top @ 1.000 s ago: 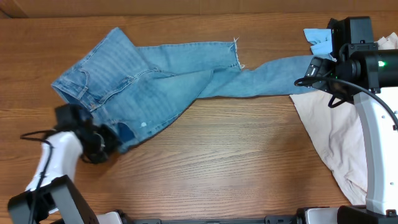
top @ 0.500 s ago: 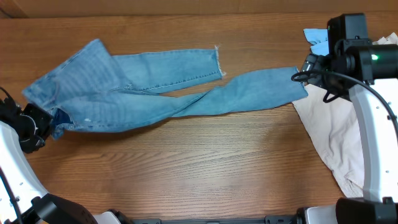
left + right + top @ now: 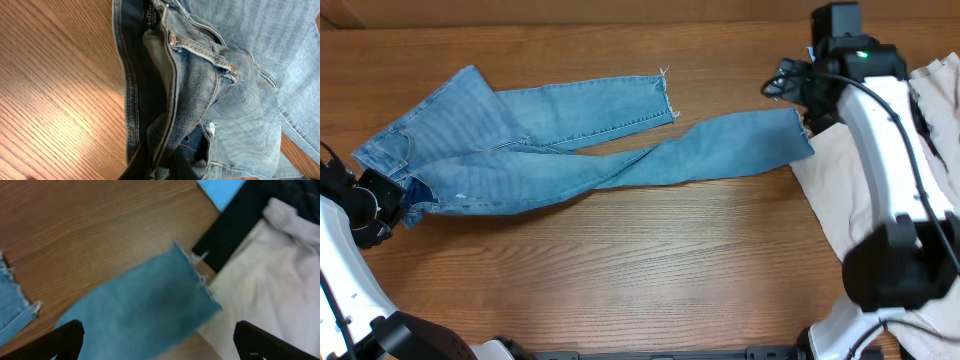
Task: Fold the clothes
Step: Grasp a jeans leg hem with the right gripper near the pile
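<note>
Jeans (image 3: 520, 170) on table (image 3: 670, 260), left of garment (image 3: 830, 195)

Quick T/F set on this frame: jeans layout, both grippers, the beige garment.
1. The jeans lie unfolded, spread along the table. True.
2. The right gripper is clamped on a leg hem. False: it is open above the hem, holding nothing.
3. The left gripper is shut on the waistband. True.
4. The waist is at the right end of the table. False: it is at the left end, by the left gripper.
5. One leg's hem reaches the beige garment. True.
</note>
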Controlling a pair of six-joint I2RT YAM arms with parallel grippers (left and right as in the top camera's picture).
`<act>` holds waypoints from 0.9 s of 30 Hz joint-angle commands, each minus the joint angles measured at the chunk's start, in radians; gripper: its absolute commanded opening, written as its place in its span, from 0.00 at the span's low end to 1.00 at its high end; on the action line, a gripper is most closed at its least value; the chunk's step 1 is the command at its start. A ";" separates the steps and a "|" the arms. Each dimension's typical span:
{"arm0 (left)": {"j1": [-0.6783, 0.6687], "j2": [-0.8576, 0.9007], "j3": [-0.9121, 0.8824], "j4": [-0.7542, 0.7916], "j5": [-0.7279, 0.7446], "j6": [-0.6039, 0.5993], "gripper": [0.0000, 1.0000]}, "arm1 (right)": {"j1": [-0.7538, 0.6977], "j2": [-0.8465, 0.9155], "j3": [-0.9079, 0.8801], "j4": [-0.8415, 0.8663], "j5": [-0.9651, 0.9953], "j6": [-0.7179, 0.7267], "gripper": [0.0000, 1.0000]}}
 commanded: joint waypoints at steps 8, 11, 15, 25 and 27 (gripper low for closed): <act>0.002 -0.007 0.024 0.004 -0.009 0.034 0.07 | -0.027 0.275 0.012 0.188 -0.013 0.029 1.00; 0.002 -0.007 0.024 0.009 -0.009 0.034 0.07 | -0.029 0.328 0.012 0.211 -0.031 0.029 1.00; 0.002 -0.007 0.024 0.010 -0.009 0.034 0.08 | -0.029 0.391 0.012 0.244 -0.035 0.034 1.00; 0.002 -0.007 0.024 0.024 -0.010 0.055 0.07 | -0.036 0.423 0.075 0.193 -0.011 0.051 0.04; 0.003 -0.007 0.024 0.054 -0.031 0.074 0.04 | -0.043 0.412 0.145 0.128 0.006 0.051 0.04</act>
